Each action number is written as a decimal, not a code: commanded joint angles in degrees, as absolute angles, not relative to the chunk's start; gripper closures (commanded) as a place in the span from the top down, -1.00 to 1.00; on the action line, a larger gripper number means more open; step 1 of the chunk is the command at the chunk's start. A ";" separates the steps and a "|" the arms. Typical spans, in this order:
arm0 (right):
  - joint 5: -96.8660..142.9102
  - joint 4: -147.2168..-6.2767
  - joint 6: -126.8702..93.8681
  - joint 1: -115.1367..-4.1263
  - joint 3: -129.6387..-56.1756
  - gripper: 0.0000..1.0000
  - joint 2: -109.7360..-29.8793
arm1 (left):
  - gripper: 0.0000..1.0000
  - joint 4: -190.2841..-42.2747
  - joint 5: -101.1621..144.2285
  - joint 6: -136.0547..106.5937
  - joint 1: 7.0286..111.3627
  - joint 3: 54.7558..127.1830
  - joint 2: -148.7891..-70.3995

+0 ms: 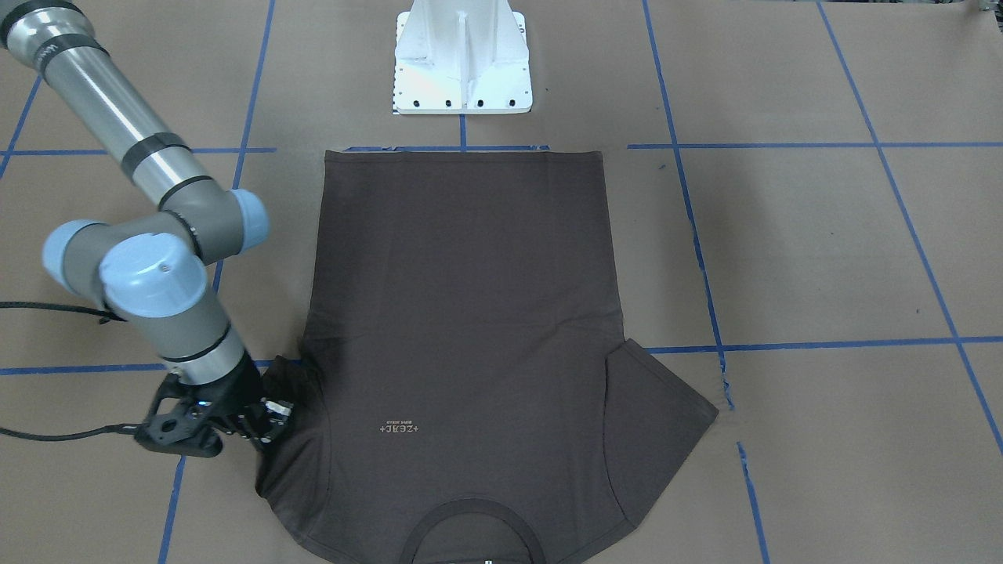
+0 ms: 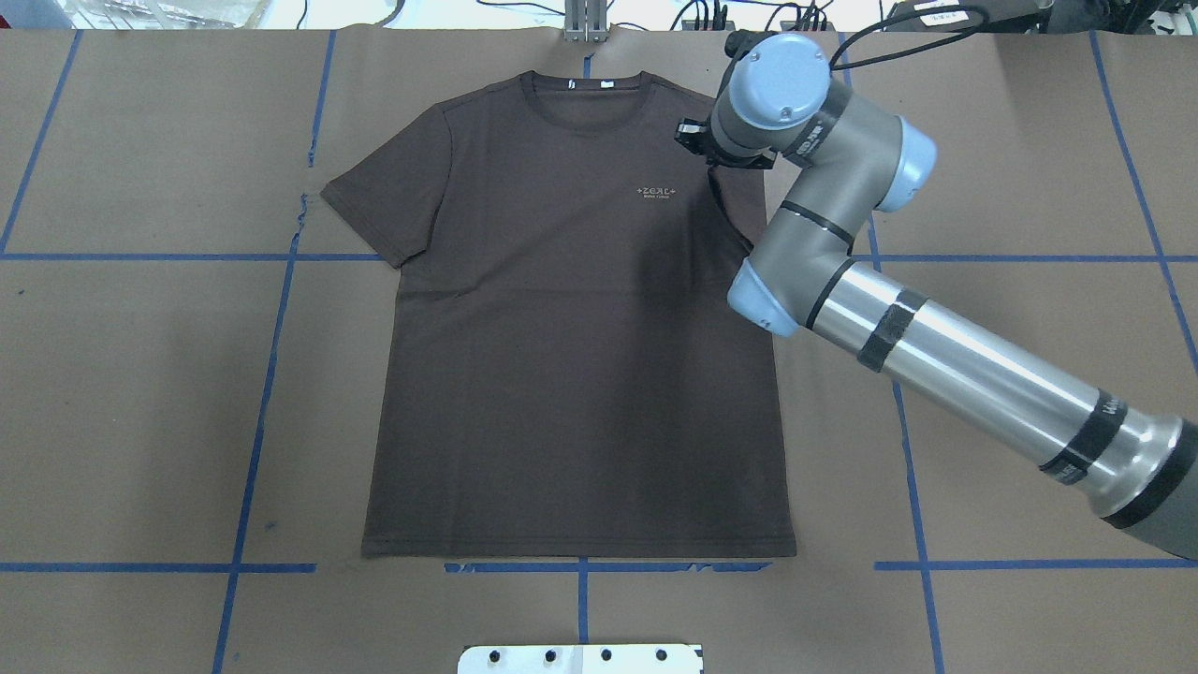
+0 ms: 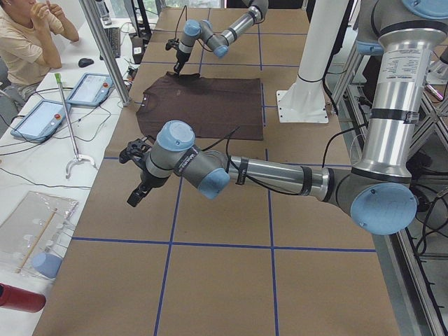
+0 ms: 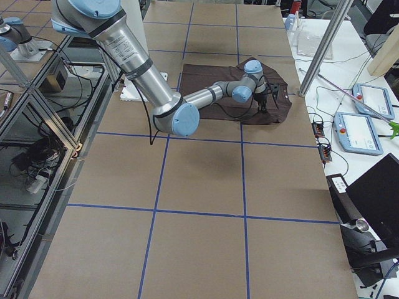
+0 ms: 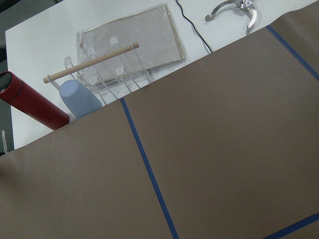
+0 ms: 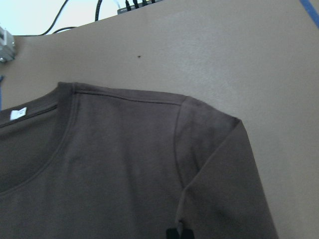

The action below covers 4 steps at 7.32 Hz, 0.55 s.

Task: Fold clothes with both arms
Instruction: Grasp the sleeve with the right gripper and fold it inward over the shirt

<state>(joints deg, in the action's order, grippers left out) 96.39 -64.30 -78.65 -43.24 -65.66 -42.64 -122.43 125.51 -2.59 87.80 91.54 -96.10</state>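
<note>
The dark brown-grey T-shirt lies flat and face up on the brown paper, collar away from the robot; it also shows in the overhead view. My right gripper is low at the shirt's sleeve on my right side. In the right wrist view its fingertips are closed together on the sleeve fabric, which is drawn in toward the body. My left gripper hangs over bare paper well off the shirt and shows only in the exterior left view, where it is open.
The white pedestal stands at the shirt's hem side. Blue tape lines cross the paper. Off the table's end on my left are a red bottle, a blue cup and a clear rack. An operator sits there.
</note>
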 commanded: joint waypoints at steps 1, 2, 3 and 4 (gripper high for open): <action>92.03 -65.22 -81.74 -40.70 -61.29 -1.00 -38.25 | 1.00 -122.43 125.51 -2.72 87.80 91.67 -96.06; 91.93 -65.04 -81.56 -40.52 -61.00 -1.00 -37.97 | 1.00 -122.34 125.51 -2.72 87.80 91.67 -96.06; 91.76 -65.04 -79.47 -40.26 -60.65 0.98 -38.06 | 1.00 -122.43 125.51 -2.64 87.80 91.76 -96.15; 91.76 -65.04 -75.62 -40.60 -60.82 1.00 -37.62 | 1.00 -122.52 125.42 -2.64 87.80 91.93 -96.76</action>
